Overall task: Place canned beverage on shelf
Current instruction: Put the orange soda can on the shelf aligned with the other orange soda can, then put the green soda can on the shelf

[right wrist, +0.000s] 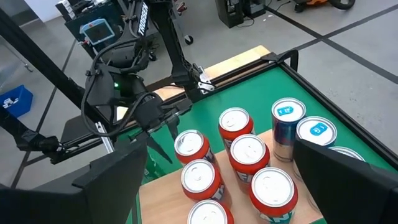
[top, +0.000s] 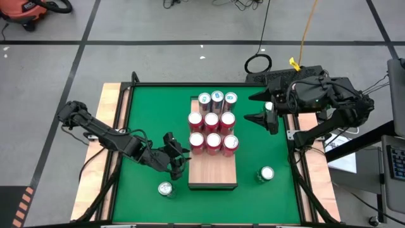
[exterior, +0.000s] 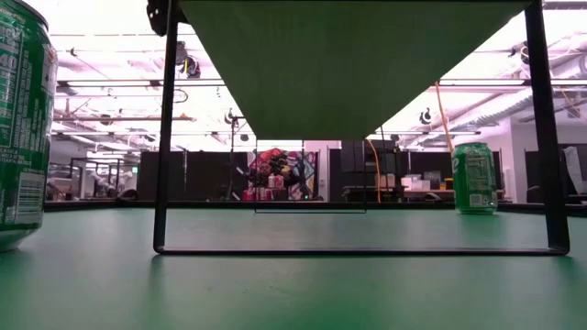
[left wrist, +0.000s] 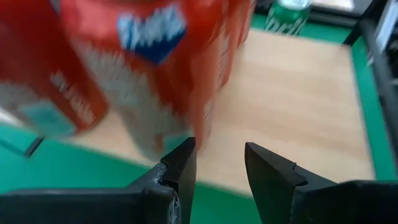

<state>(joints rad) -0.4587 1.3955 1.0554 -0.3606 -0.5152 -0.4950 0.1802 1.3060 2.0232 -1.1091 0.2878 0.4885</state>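
Note:
The shelf (top: 212, 172), a pale wooden board on black metal legs, stands on the green table with several cans standing upright on its far half, mostly red ones (top: 212, 120). Its near half (left wrist: 298, 93) is bare. My left gripper (top: 183, 158) hangs at the shelf's left edge beside the nearest left red can (top: 197, 142). In the left wrist view, my left gripper (left wrist: 219, 152) is open with nothing between its fingers, and the blurred red can (left wrist: 143, 74) is just ahead. My right gripper (top: 269, 115) hovers open, high off the cans' right side, and my right gripper (right wrist: 219, 149) looks down on them.
Three green cans stand upright on the table, one near the shelf's near-left corner (top: 166, 189), one to its right (top: 266, 173) and one farther back by the right gripper. The low view shows a green can close at the left (exterior: 18, 128) and another farther off (exterior: 474, 179). Wooden strips (top: 111, 126) edge the table.

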